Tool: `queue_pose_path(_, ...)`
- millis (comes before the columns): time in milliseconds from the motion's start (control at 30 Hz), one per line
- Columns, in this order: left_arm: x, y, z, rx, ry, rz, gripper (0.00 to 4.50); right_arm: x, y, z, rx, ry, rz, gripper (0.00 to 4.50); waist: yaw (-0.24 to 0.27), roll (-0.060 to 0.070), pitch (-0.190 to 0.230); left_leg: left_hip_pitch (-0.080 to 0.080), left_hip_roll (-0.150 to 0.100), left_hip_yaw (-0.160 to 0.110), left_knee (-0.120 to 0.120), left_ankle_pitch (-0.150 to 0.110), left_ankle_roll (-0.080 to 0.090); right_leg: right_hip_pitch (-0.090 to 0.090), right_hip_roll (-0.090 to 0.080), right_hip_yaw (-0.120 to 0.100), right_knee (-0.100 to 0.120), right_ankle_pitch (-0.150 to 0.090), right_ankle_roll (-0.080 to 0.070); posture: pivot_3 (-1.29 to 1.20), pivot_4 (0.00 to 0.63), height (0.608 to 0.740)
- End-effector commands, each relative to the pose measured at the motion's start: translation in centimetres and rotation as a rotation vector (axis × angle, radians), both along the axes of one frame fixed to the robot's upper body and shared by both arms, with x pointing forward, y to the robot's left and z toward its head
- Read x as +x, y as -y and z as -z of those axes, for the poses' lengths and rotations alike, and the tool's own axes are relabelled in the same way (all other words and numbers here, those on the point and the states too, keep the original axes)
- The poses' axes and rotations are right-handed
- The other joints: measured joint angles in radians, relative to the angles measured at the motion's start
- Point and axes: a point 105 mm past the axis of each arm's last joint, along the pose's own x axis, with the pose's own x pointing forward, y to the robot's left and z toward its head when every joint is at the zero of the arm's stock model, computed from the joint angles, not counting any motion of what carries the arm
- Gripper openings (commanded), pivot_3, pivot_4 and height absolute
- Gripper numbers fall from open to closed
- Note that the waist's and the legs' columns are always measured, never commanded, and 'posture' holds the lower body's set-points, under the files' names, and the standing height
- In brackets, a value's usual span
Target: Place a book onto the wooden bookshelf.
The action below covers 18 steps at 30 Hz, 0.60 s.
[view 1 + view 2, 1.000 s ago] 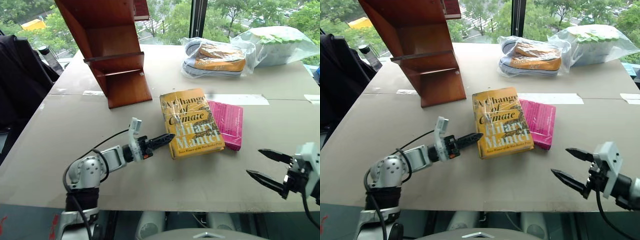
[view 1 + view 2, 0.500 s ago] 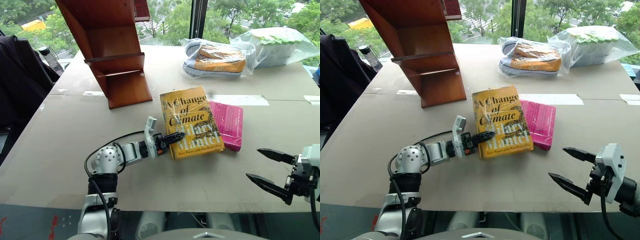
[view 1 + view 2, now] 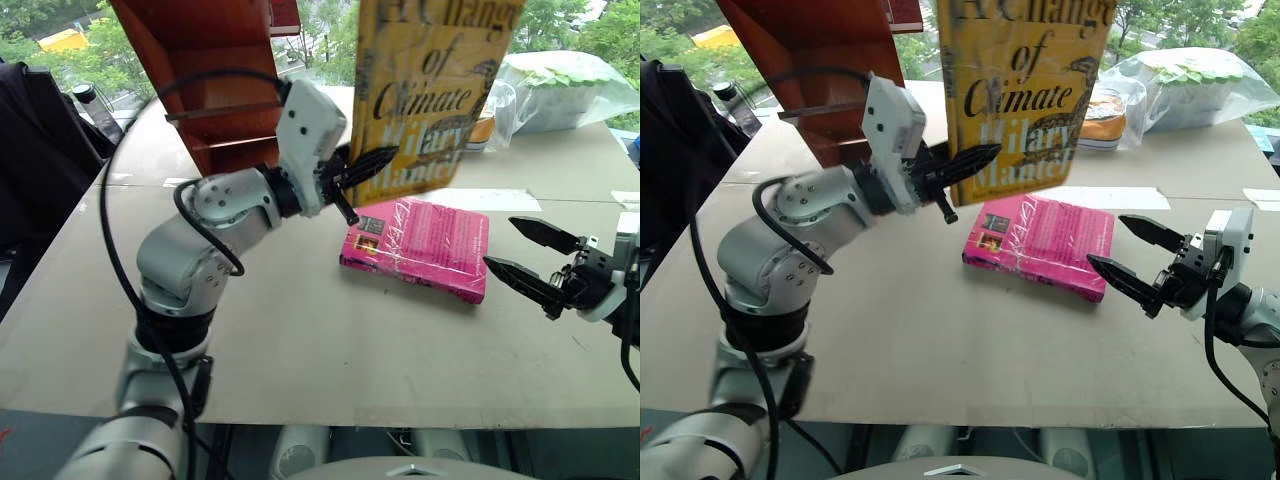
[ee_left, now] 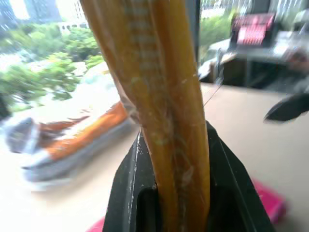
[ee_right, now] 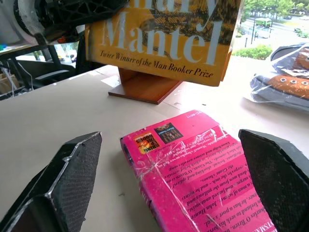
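A: In the left eye view, where was the book (image 3: 432, 90)?

B: Upper centre of the frame, lifted clear of the table (image 3: 300, 340), cover facing the camera and its top edge cut off by the frame. The left end effector (image 3: 362, 172) was clamped shut on its lower left corner.

A: What else was around?

B: The wooden bookshelf (image 3: 215, 90) rose at upper left, partly behind the left arm and cut off at the top. A pink book (image 3: 420, 245) lay flat on the table at centre, below the lifted one. The right end effector (image 3: 528, 262) hung at the right edge with its fingers spread and nothing between them, near the pink book's right end. A bagged green item (image 3: 565, 85) sat at upper right; what it was I could not tell.

A: And the right eye view?

B: The same layout. The raised book covered most of a bagged shoe (image 3: 1102, 112) behind it.

A: The left wrist view?

B: The book's yellow edge ran up the middle, pinched between the two black fingers (image 4: 126, 188). The wrapped shoe lay blurred at left, and a dark fingertip showed at the right edge.

A: The right wrist view?

B: Two wide-apart black fingers (image 5: 63, 174) framed the pink book at lower centre. The yellow book's lower cover hung across the top, hiding part of the bookshelf's base behind it.
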Motion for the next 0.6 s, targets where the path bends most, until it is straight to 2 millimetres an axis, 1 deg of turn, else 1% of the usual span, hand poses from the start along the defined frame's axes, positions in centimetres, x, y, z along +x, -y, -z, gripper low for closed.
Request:
queue_pose_path(33, 1.5, -1.9, -3.5, 0.396, 0.526, -0.198, 0.27, 0.7, -0.7, -2.0, 0.028, 0.103, -0.033, 4.50, -0.004, 0.000, 0.001, 0.000, 0.000, 0.000, 0.000, 0.000, 0.000, 0.000, 0.000, 0.000, -0.001, 0.000, 0.000, 0.00, 0.150, 0.693)
queue_pose_path(67, 2.0, -3.2, -4.2, 0.513, 0.590, -0.255, 0.27, 0.9, -0.9, -2.4, 0.038, 0.122, -0.046, 4.50, -0.006, 0.001, 0.002, -0.001, 0.001, 0.000, 0.000, 0.000, 0.000, 0.000, 0.001, -0.001, -0.001, 0.000, 0.000, 0.00, 0.150, 0.693)
queue_pose_path(100, 2.3, -4.4, -4.9, 0.589, 0.633, -0.303, 0.27, 1.0, -1.2, -2.7, 0.043, 0.132, -0.058, 4.50, -0.007, 0.000, 0.003, -0.001, 0.001, 0.000, -0.001, 0.000, 0.000, 0.000, 0.001, 0.000, -0.002, 0.000, 0.000, 0.00, 0.150, 0.693)
queue_pose_path(133, 2.4, -5.1, -5.3, 0.630, 0.655, -0.330, 0.27, 1.1, -1.3, -2.8, 0.044, 0.137, -0.065, 4.50, -0.008, 0.001, 0.004, 0.000, 0.002, 0.000, -0.001, 0.000, 0.000, -0.001, 0.002, 0.000, -0.001, 0.000, 0.000, 0.00, 0.150, 0.693)
queue_pose_path(200, 2.7, -7.8, -6.7, 0.708, 0.688, -0.442, 0.27, 1.1, -1.7, -3.4, 0.070, 0.142, -0.099, 4.50, -0.006, 0.001, 0.004, -0.001, 0.003, 0.000, -0.002, 0.000, 0.000, -0.001, 0.003, 0.000, -0.001, 0.001, 0.003, 0.00, 0.150, 0.693)
queue_pose_path(233, 2.8, -8.8, -7.1, 0.735, 0.691, -0.485, 0.27, 1.1, -2.0, -3.6, 0.081, 0.144, -0.115, 4.50, -0.006, 0.001, 0.004, -0.002, 0.004, -0.001, -0.002, 0.000, 0.000, -0.001, 0.003, -0.001, -0.001, 0.001, 0.005, 0.00, 0.150, 0.693)
queue_pose_path(267, 3.0, -9.9, -7.1, 0.769, 0.675, -0.520, 0.27, 1.2, -2.3, -3.8, 0.090, 0.143, -0.135, 4.50, -0.006, 0.001, 0.004, -0.002, 0.004, -0.001, -0.002, 0.000, 0.000, -0.002, 0.003, -0.001, -0.001, 0.001, 0.006, 0.00, 0.150, 0.693)
queue_pose_path(400, 3.7, -12.3, -6.1, 0.841, 0.594, -0.602, 0.27, 1.5, -3.2, -4.6, 0.115, 0.160, -0.174, 4.50, -0.005, 0.001, 0.005, -0.003, 0.003, 0.000, -0.002, 0.000, 0.000, -0.003, 0.003, -0.002, -0.001, 0.001, 0.007, 0.00, 0.150, 0.693)
queue_pose_path(500, 4.3, -13.4, -6.1, 0.851, 0.548, -0.663, 0.27, 1.9, -3.8, -5.4, 0.137, 0.177, -0.192, 4.50, -0.006, -0.001, 0.006, -0.003, 0.003, 0.000, 0.000, 0.000, 0.000, -0.003, 0.003, -0.001, 0.002, 0.001, 0.007, 0.00, 0.150, 0.693)
queue_pose_path(600, 4.8, -14.1, -5.8, 0.863, 0.496, -0.700, 0.27, 2.2, -4.3, -5.8, 0.138, 0.189, -0.192, 4.50, -0.006, -0.001, 0.006, -0.003, 0.003, 0.000, 0.001, 0.000, 0.000, -0.003, 0.003, -0.002, 0.004, 0.001, 0.007, 0.00, 0.150, 0.693)
